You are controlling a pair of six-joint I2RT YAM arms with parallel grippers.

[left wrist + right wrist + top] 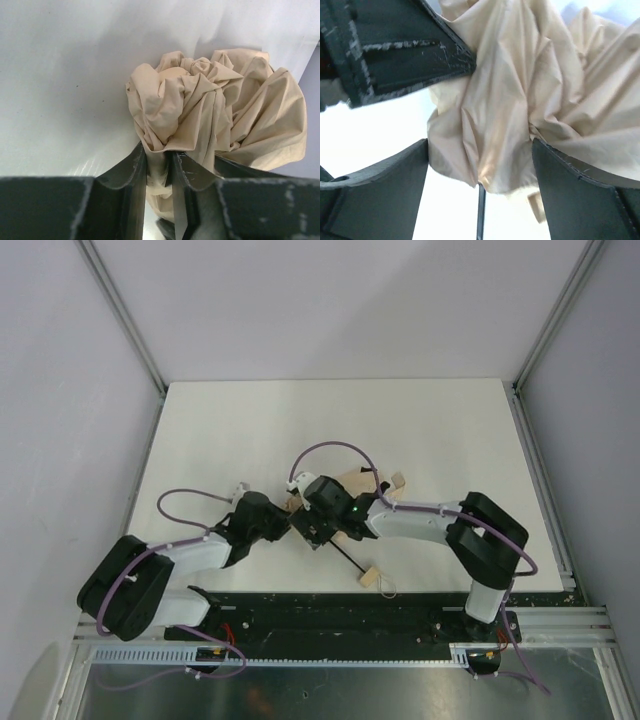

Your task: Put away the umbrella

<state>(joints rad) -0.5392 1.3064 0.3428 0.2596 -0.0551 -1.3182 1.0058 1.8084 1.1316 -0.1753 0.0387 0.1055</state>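
The umbrella (352, 480) lies near the middle of the white table (250, 430), its pale beige canopy (215, 110) bunched in loose folds. From the canopy the thin black shaft (347, 556) runs toward 5 o'clock to the small tan handle (370, 575), which rests on the table near the front edge with its strap loop (388, 589) beside it.

The left gripper (159, 170) reaches in from 8 o'clock, its jaws pressed close and pinching a fold of canopy fabric between them. The right gripper (480, 145) comes from 4 o'clock, its jaws spread wide on either side of the gathered fabric. Its right finger (580, 195) touches the cloth and its left finger (380, 195) sits just beside it. In the right wrist view the shaft shows below the fabric at 6 o'clock, and one of the left gripper's fingers (400, 45) meets the cloth at 10 o'clock.
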